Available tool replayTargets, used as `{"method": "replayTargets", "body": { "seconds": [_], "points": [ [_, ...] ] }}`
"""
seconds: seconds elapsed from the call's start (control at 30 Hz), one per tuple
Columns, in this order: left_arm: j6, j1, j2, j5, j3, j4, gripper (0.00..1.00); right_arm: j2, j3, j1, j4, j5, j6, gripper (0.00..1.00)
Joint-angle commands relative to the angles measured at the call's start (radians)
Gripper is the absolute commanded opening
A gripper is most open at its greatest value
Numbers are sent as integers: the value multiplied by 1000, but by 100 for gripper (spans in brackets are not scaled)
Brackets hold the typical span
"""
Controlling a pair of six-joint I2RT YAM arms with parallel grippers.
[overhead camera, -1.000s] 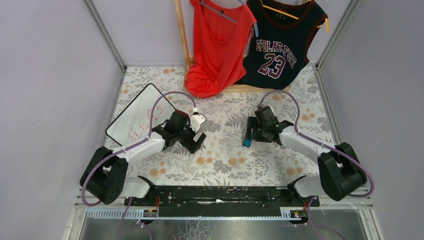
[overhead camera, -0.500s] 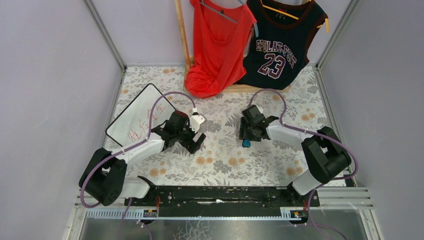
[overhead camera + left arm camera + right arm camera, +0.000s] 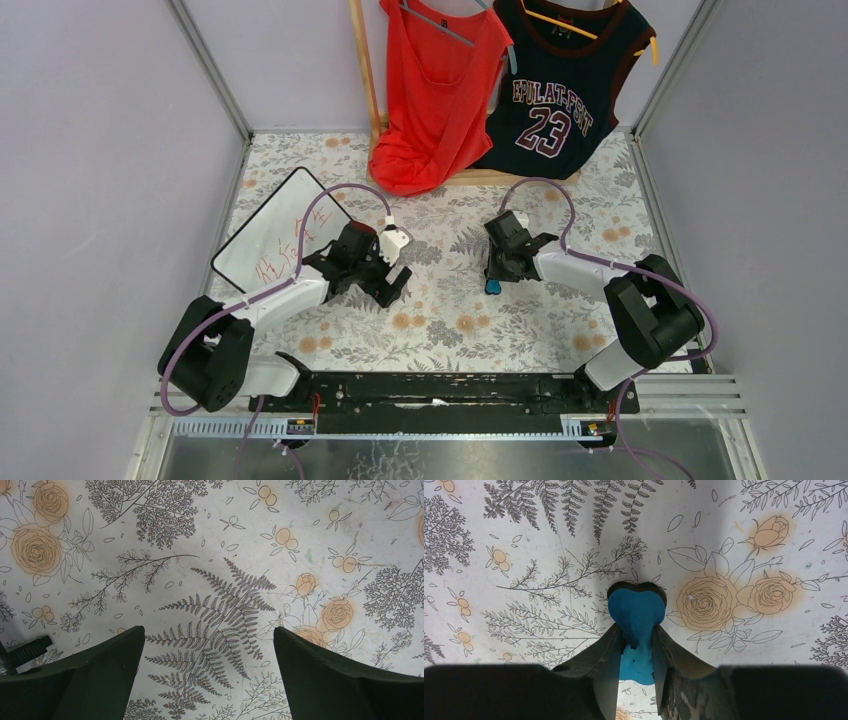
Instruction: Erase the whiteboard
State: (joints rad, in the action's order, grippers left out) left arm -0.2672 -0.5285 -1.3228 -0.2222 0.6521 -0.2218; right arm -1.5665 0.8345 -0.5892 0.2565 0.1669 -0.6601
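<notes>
Pickup step: right tool [image 3: 638,630] pinching blue eraser [image 3: 636,607], left tool [image 3: 207,632] wide, empty. Next we carry it left to whiteboard [image 3: 275,235].

The counter [image 3: 450,340] is off-white, printed with grey ferns and pale orange roses. The whiteboard [image 3: 270,225] is white with a thin black frame and red writing. A bright blue heart-shaped block [image 3: 636,612] has a dark underlayer, perhaps black. At the back hang a red vest [image 3: 440,90] and a dark jersey [image 3: 560,110] with maroon trim and "23" outlined in white.
</notes>
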Motion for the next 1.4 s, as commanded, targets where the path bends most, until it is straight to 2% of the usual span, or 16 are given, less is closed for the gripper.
{"method": "replayTargets", "body": {
  "seconds": [0.0,0.33,0.43,0.47,0.5,0.7,1.03,1.17,1.37],
  "points": [
    [-16,-1,14,-10,-6,29,100,1,-13,-8,-14,4,8,33],
    [-19,-1,4,-37,2,10,100,-8,-11,-8,-9,-7,23,30],
    [-21,1,5,-55,9,-1,100,-20,-12,-8,-10,-15,29,13],
    [-22,2,6,-57,13,-5,100,-21,-12,-8,-11,-21,30,4],
    [-24,0,7,-57,14,-8,100,-21,-12,-8,-11,-23,32,0],
    [-36,1,24,-41,13,-16,100,35,-32,-8,-20,-40,46,0],
    [-37,1,41,-25,14,-20,100,280,-110,-9,-28,5,71,0],
    [-35,1,32,-27,20,-22,100,239,-87,-9,7,26,81,6],
    [-37,1,41,-23,16,-28,100,121,-59,-9,27,-35,75,5]
  ]
}}
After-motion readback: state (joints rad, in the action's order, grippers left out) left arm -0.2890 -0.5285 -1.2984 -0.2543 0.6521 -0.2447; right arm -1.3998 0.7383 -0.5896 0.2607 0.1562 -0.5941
